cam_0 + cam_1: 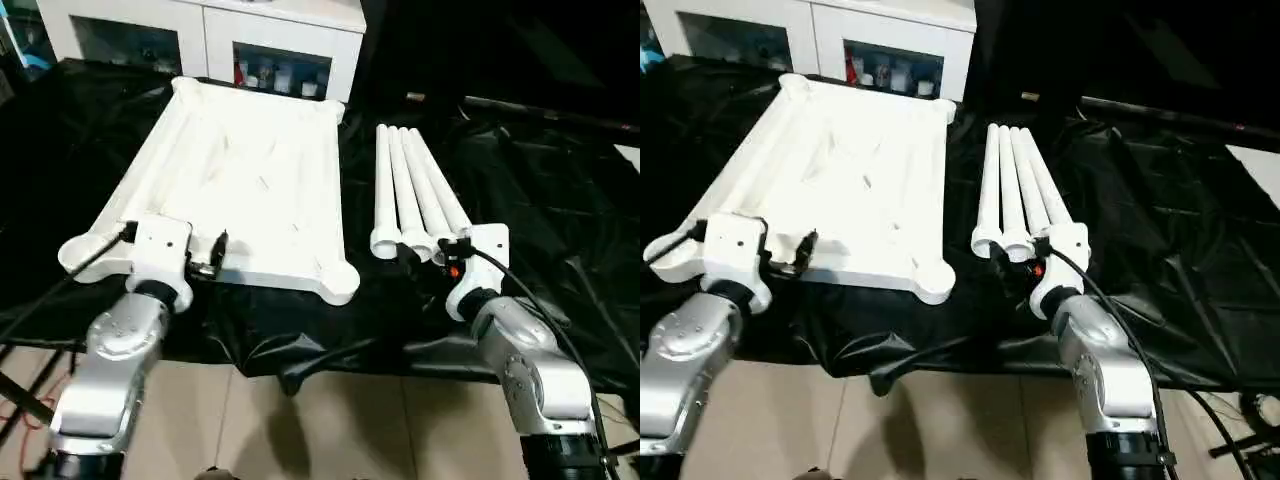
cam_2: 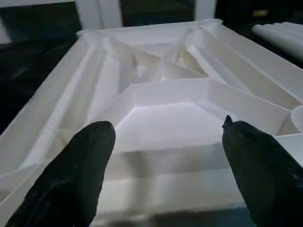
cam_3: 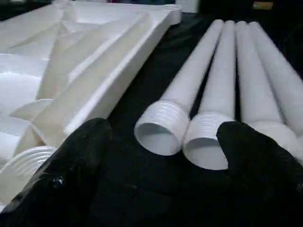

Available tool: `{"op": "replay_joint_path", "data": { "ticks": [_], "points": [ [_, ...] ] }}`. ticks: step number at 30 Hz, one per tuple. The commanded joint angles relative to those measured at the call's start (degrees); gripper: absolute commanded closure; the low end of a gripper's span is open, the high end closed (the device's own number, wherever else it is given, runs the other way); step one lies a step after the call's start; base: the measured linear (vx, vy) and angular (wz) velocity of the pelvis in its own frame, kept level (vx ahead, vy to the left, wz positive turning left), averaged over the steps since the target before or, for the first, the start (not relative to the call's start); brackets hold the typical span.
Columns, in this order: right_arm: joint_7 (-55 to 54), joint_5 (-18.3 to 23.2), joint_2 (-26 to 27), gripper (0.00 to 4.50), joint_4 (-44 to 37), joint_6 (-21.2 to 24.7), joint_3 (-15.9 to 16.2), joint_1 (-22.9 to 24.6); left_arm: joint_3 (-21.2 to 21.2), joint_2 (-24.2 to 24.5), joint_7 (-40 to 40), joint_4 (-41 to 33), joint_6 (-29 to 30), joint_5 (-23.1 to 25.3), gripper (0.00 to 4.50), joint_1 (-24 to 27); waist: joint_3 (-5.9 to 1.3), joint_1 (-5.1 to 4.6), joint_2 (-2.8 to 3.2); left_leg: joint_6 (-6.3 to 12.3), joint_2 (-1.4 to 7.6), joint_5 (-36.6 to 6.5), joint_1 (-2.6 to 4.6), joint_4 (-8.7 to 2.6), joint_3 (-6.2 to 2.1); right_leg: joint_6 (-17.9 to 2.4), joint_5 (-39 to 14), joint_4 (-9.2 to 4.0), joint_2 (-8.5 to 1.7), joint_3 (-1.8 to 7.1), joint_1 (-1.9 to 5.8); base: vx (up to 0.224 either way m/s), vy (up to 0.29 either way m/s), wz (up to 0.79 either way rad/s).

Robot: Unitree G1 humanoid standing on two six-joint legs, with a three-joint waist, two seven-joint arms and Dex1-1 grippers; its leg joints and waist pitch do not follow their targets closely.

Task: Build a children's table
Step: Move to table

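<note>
1. Where the black sheet (image 1: pixel 560 200) covers the bench, we see the table top (image 1: pixel 250 170) lying ribbed side up on our left half, rounded sockets at its corners.
2. We see the four legs (image 1: pixel 410 190) lying side by side just right of the top, apart from it, threaded open ends toward us.
3. Behind the top stands a white cabinet (image 1: pixel 210 35) with glass doors; small items sit inside, and we cannot read any writing on them.
4. Our left gripper (image 2: pixel 165 156) hovers at the top's near edge, fingers (image 2: pixel 71 175) spread wide and holding nothing.
5. Our right gripper (image 3: pixel 161 156) sits just before the legs' near ends, fingers (image 3: pixel 255 161) parted and empty, the two nearest leg mouths between them.
6. A black cable (image 1: pixel 530 300) runs along our right forearm.
7. To the right of the legs the sheet lies bare and wrinkled; the near bench edge drops to a tiled floor (image 1: pixel 330 420).
</note>
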Motion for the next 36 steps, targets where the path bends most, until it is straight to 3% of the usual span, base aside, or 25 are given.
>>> {"op": "replay_joint_path", "data": {
  "ticks": [1,2,4,5,6,11,12,13,14,17,18,19,21,22,24,25,26,28,30,31,32,33,34,35,36],
  "points": [
    [1.5,-3.1,-1.8,0.46,0.3,-5.4,1.9,0.0,-1.6,-1.2,2.6,-4.0,0.5,2.5,0.40,1.7,-3.64,0.69,3.26,-0.54,4.61,-4.8,0.12,-4.16,-2.90,-12.1,6.3,-3.63,-5.98,4.08,2.55,0.000,0.000,0.00],
    [1.8,-3.0,-2.4,0.46,0.0,-5.3,1.6,-0.1,-2.4,-1.6,3.4,-4.6,0.3,3.6,0.40,2.2,-3.44,0.31,1.60,0.31,4.54,-5.6,-0.07,-4.10,-2.61,-11.8,4.3,-4.21,-5.69,4.06,2.64,0.000,0.000,0.00],
    [2.0,-1.8,-2.9,0.46,-0.1,-5.0,0.1,-0.5,-3.4,-3.3,4.9,-4.7,-0.4,4.4,0.40,2.7,-3.36,0.79,0.93,1.67,4.47,-5.2,0.10,-3.90,-2.39,-11.3,0.1,-4.62,-5.89,4.23,2.51,0.000,0.000,0.00],
    [1.3,0.9,-2.2,0.46,0.0,-5.0,-3.0,-1.1,-3.9,-5.0,5.9,-4.2,-1.1,4.6,0.40,2.6,-3.25,1.01,-1.20,2.41,4.47,-4.8,0.05,-3.88,-2.10,-10.2,-3.3,-5.08,-5.82,4.16,2.42,0.000,0.000,0.00],
    [0.2,1.8,-1.1,0.46,0.0,-4.8,-4.0,-1.4,-3.8,-5.0,5.6,-3.7,-1.2,4.4,0.40,2.3,-3.02,1.57,-0.01,2.43,4.41,-4.9,-0.09,-4.00,-2.35,-9.5,-5.5,-4.76,-6.11,4.24,2.34,0.000,0.000,0.00],
    [-2.4,1.6,0.7,0.46,0.7,-4.7,-4.0,-2.0,-3.9,-6.0,5.3,-1.2,-1.9,4.4,0.40,-1.5,-3.23,1.20,-0.38,-0.41,4.64,-6.4,0.68,-4.46,-2.38,-5.8,-6.6,-5.12,-5.34,3.77,1.11,0.000,0.000,0.00],
    [-1.8,0.8,1.6,0.46,0.7,-5.5,-1.4,-1.7,-3.2,-5.3,4.0,0.3,-3.1,3.9,0.40,-2.6,-3.40,1.32,-0.71,1.39,3.92,-6.4,-1.16,-5.14,-3.79,-5.8,-5.5,-4.63,-6.11,2.62,2.73,0.000,0.000,0.00],
    [-1.3,0.6,1.7,0.46,0.7,-6.0,-0.6,-1.6,-3.0,-5.0,3.5,0.7,-3.4,3.8,0.40,-2.8,-3.43,1.11,-0.13,2.77,3.97,-7.3,-1.12,-5.45,-4.12,-5.7,-6.4,-5.02,-6.13,2.13,2.62,0.000,0.000,0.00],
    [0.5,0.0,2.0,0.46,0.6,-8.0,1.6,-0.9,-3.0,-4.2,2.5,1.4,-4.3,4.3,0.40,-3.0,-3.70,0.77,-0.47,6.33,3.16,-6.7,-2.73,-5.11,-5.45,-5.4,-6.3,-5.30,-7.22,0.89,4.14,0.000,0.000,0.00],
    [0.4,-1.3,3.3,0.46,1.6,-8.9,3.5,-0.4,-2.7,-2.2,1.3,1.6,-4.2,5.0,0.40,-2.5,-3.63,0.77,1.10,7.93,2.81,-11.6,-2.78,-4.77,-6.94,-6.8,-14.8,-7.48,-8.14,-2.28,6.27,0.011,-0.010,0.36],
    [0.5,-1.4,3.7,0.46,1.8,-9.2,4.0,-0.2,-2.6,-1.7,0.9,1.5,-4.1,4.9,0.40,-2.1,-3.35,0.92,2.48,7.07,2.65,-15.6,-2.41,-4.92,-7.05,-6.9,-19.1,-8.15,-8.06,-3.00,6.74,0.049,-0.010,0.47],
    [0.6,-0.8,4.3,0.46,1.4,-8.9,4.1,0.1,-2.4,-1.4,0.9,1.1,-3.5,5.0,0.40,-1.5,-3.36,-0.56,2.59,3.36,5.44,-21.7,2.13,-5.19,-6.08,-7.4,-22.6,-8.75,-6.26,-1.93,4.64,0.067,-0.008,0.33],
    [0.5,0.6,5.0,0.46,0.9,-7.8,3.4,0.1,-2.3,-1.6,0.9,0.7,-2.7,4.6,0.40,-1.7,-1.83,-1.02,2.59,-2.69,7.19,-40.1,6.11,-7.39,-6.51,-7.9,-23.8,-7.41,-4.58,-2.21,3.03,0.067,-0.007,0.25],
    [0.5,1.1,5.2,0.46,0.8,-7.5,3.2,0.0,-2.2,-1.8,0.7,0.7,-2.6,4.2,0.40,-1.9,-1.58,-0.82,2.56,-3.19,7.19,-42.2,6.46,-7.75,-6.41,-8.1,-23.3,-7.29,-4.65,-1.99,2.97,0.078,-0.007,0.12],
    [-1.4,0.9,6.0,0.46,2.1,-7.4,2.4,0.0,-2.7,-1.1,-0.6,1.6,-3.8,4.3,0.40,-1.9,-1.58,-0.27,2.41,-3.74,5.41,-39.6,5.19,-7.32,-4.62,-8.6,-24.8,-8.94,-6.11,-0.64,4.77,0.081,-0.008,0.06],
    [-2.1,1.0,6.2,0.46,2.5,-6.8,2.0,-0.2,-2.8,-0.8,-0.7,2.5,-4.3,4.7,0.40,-2.1,-2.13,1.02,2.99,-2.31,4.11,-29.9,2.69,-6.22,-3.14,-8.3,-28.3,-10.51,-7.80,0.79,7.86,0.093,-0.002,-0.06],
    [-2.2,0.9,6.1,0.46,2.6,-6.8,2.0,-0.2,-2.8,-0.8,-0.6,2.8,-4.4,4.7,0.40,-2.2,-2.78,2.34,2.46,0.34,3.42,-17.0,0.83,-5.01,-2.28,-6.9,-28.4,-11.40,-8.42,1.79,10.08,0.093,-0.002,-0.06],
    [-2.2,0.8,5.8,0.46,2.5,-7.1,2.0,0.0,-2.4,-0.9,-0.8,3.6,-4.7,4.4,0.40,-2.6,-3.67,2.59,2.37,1.80,3.26,-8.0,0.53,-5.16,-2.15,-5.4,-22.4,-10.39,-6.20,0.61,10.69,0.117,0.026,-0.02],
    [-1.9,0.7,5.6,0.46,2.7,-8.0,1.8,-0.3,-2.4,-0.9,-1.8,4.0,-4.8,3.9,0.40,-3.2,-4.99,1.52,3.03,4.62,3.87,-2.2,3.92,-6.02,-3.68,-4.1,-8.4,-7.09,-3.10,-1.20,8.78,0.156,0.036,0.02],
    [-2.0,0.6,5.4,0.46,2.9,-8.5,1.8,-0.5,-2.6,-1.0,-2.5,4.2,-5.0,3.8,0.40,-3.3,-5.62,-0.80,3.64,12.13,6.16,5.0,10.00,-5.62,-8.12,-1.7,-1.7,-2.38,-1.41,-2.36,2.98,0.218,-0.019,0.04],
    [-2.0,0.3,5.2,0.46,3.1,-8.6,2.1,-0.7,-2.6,-1.0,-2.7,4.6,-5.1,3.8,0.40,-3.5,-6.05,-1.91,3.85,23.43,10.05,12.9,15.44,-4.61,-12.65,3.4,-7.9,2.48,-2.52,-1.54,-4.10,0.218,-0.019,0.04],
    [-1.9,0.3,5.2,0.46,2.6,-8.5,2.3,-0.6,-2.5,-1.1,-3.0,4.9,-5.2,3.8,0.40,-3.5,-6.21,-2.73,3.15,27.71,10.77,17.7,15.22,-4.02,-13.15,5.4,-7.9,3.64,-3.33,-0.48,-5.60,0.173,-0.113,-0.17],
    [-1.9,0.3,5.3,0.46,2.1,-8.2,2.5,-0.5,-2.5,-1.2,-3.0,5.2,-5.4,3.6,0.40,-3.6,-5.64,-2.67,1.38,27.20,5.11,17.4,10.41,-3.39,-9.38,3.1,1.1,0.95,-4.67,2.56,-5.05,0.103,-0.138,-0.31],
    [-1.8,0.4,5.4,0.46,1.9,-8.1,2.5,-0.5,-2.5,-1.3,-3.0,5.4,-5.4,3.6,0.40,-3.7,-5.31,-2.81,1.50,19.30,3.06,10.7,11.44,-2.15,-3.39,-0.6,2.6,-1.34,-4.47,3.15,-5.24,0.103,-0.138,-0.31],
    [-1.8,0.5,5.4,0.46,1.7,-8.0,2.4,-0.5,-2.6,-1.3,-3.0,5.5,-5.5,3.5,0.40,-3.8,-3.62,-0.73,-2.65,9.97,-3.63,-8.4,4.80,0.11,0.89,-6.0,-11.0,-6.57,-3.57,9.98,3.09,0.018,-0.082,-0.32]
  ]
}}
